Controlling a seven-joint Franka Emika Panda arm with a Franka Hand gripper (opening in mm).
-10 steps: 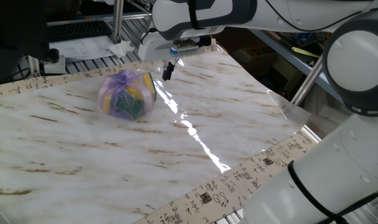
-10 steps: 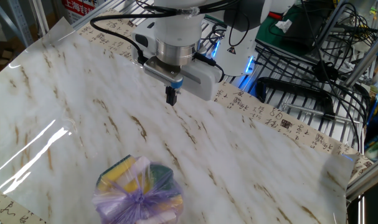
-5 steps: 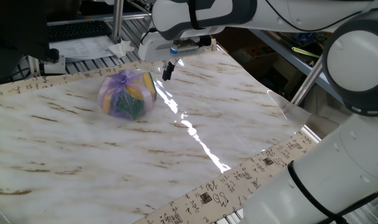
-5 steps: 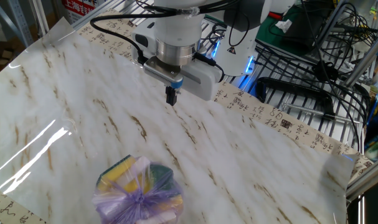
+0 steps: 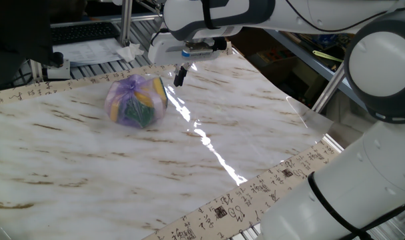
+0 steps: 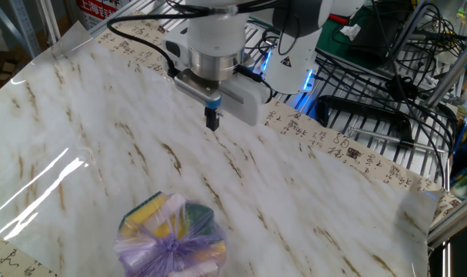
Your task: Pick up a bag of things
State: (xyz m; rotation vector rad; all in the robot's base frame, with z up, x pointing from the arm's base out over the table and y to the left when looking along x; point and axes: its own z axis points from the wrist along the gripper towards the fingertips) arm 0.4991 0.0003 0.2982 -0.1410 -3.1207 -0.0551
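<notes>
The bag of things is a roundish translucent purple plastic bag with yellow and dark green items inside. It lies on the marble-patterned table. In the other fixed view the bag sits at the bottom edge, knot toward the camera. My gripper hangs above the table, to the right of the bag and apart from it. Its black fingers are pressed together and hold nothing. In the other fixed view the gripper is well beyond the bag.
A glossy film covers the table and throws a bright glare streak. A patterned border strip runs along the table edges. Wire racks with cables stand past the far edge. A keyboard and papers lie behind the table.
The gripper head has turned or shifted slightly above the table. The bag has not moved.
</notes>
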